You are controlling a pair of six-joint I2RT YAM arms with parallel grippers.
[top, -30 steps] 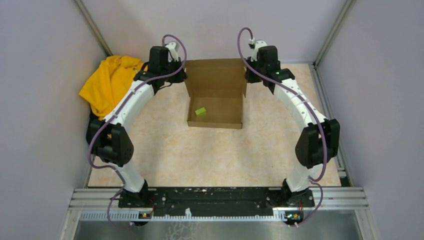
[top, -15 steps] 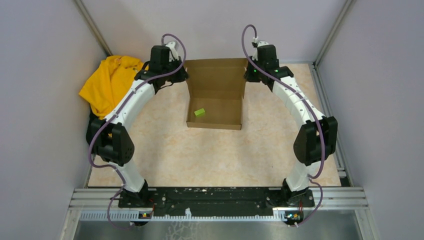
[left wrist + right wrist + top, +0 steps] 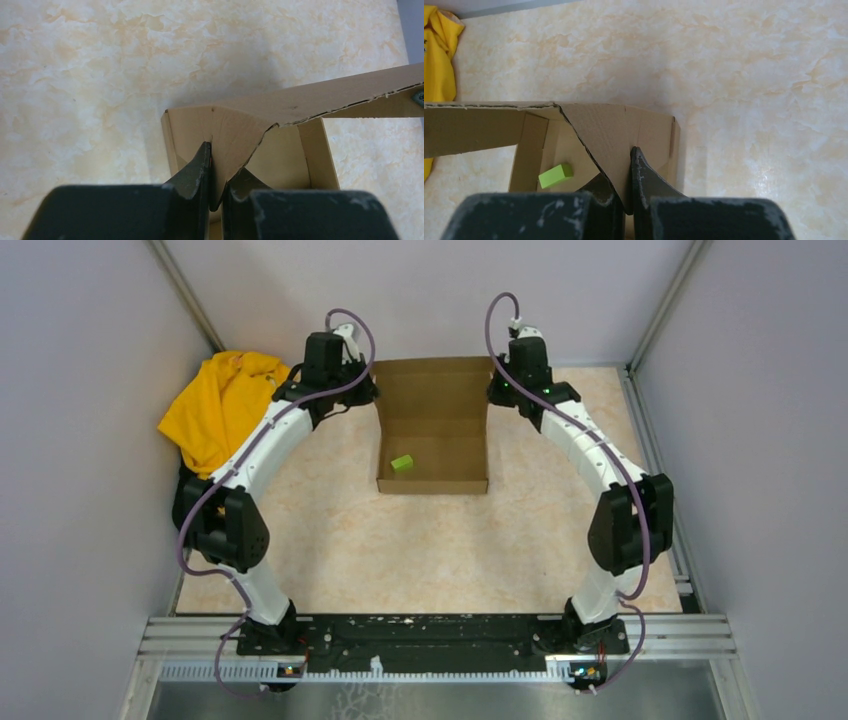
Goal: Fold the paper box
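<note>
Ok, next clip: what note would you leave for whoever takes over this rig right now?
Left end effector: shut on the left lid flap of the brown corrugated cardboard box.
Right end effector: shut on the right lid flap.
Box: far centre of the table, tray walls up, lid raised, small green block inside.
Left to do: fold the lid down, tuck the flaps.

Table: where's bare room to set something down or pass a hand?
Widest bare patch: table between the paper box and arm bases. Smaller one right of the right arm. Crowded: yellow cloth far left; left gripper and right gripper pinching box flaps.
</note>
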